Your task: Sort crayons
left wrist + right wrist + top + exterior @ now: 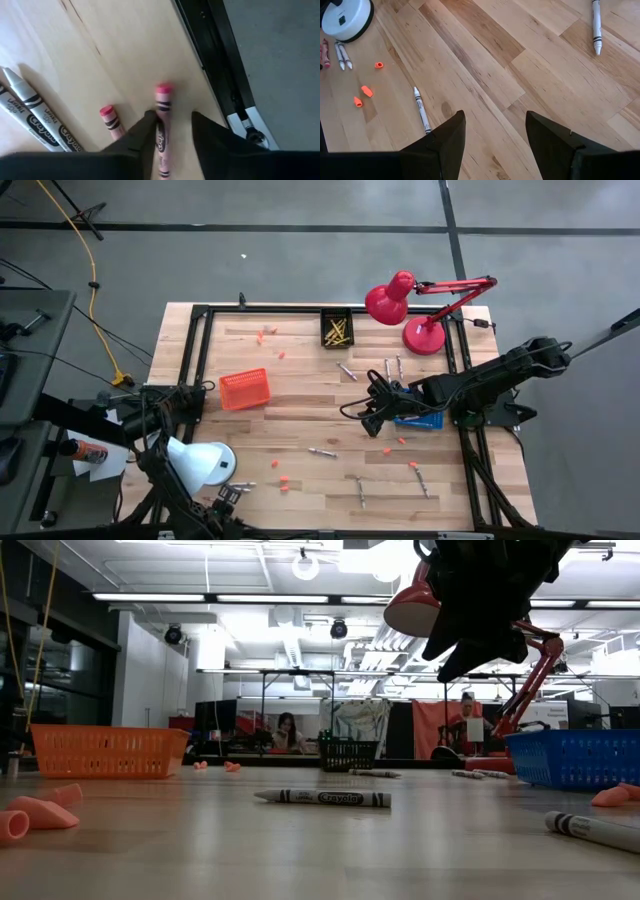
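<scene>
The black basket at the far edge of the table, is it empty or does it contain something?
Not empty. In the high view the black basket holds a bunch of yellow crayons. How many cannot be told.

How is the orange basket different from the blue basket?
The orange basket is left of the table's middle, away from both arms; the blue basket is on the right, partly under the right arm. In the overhead view the orange basket looks larger. Both are mesh-sided.

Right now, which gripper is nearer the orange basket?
Hard to call. The orange basket sits left of table centre. The left gripper works at the table's front edge, below the basket in the high view; the right gripper hangs right of centre, by the blue basket.
</scene>
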Action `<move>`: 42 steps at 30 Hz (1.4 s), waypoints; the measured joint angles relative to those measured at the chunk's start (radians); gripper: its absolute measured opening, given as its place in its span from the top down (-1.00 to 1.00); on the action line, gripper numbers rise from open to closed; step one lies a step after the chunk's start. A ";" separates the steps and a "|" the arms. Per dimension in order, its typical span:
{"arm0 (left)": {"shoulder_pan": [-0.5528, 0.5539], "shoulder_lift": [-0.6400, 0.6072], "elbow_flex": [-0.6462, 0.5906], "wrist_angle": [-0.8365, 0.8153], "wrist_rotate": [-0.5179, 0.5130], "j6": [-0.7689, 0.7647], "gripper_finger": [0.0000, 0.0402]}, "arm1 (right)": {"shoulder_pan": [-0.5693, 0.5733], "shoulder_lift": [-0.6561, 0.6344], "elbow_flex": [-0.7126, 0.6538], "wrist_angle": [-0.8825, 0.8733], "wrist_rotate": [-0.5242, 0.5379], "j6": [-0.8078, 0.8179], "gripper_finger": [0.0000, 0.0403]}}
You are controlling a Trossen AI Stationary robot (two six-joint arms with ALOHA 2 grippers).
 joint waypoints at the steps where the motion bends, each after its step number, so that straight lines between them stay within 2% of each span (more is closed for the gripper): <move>1: 0.003 0.000 0.000 0.000 0.001 0.000 0.54 | 0.000 0.000 0.000 0.000 0.000 0.000 0.01; 5: 0.014 0.002 -0.001 0.001 0.000 -0.001 0.90 | 0.000 0.000 0.000 0.000 0.000 0.000 0.01; 7: 0.017 0.002 -0.002 0.001 -0.002 -0.001 0.95 | 0.000 0.000 0.000 0.000 0.000 0.000 0.01; 17: 0.020 -0.034 -0.008 0.017 -0.050 -0.019 0.98 | 0.000 0.000 0.000 0.000 0.000 -0.026 0.01; 27: 0.059 -0.172 -0.006 0.013 -0.082 -0.015 1.00 | 0.000 0.000 0.000 0.000 0.005 -0.027 0.01; 34: 0.161 -0.274 -0.005 0.137 -0.094 0.100 1.00 | 0.000 0.000 0.000 0.000 0.007 -0.043 0.01; 42: 0.327 -0.324 -0.004 0.354 -0.089 0.243 1.00 | 0.000 0.000 0.000 0.000 -0.008 -0.068 0.01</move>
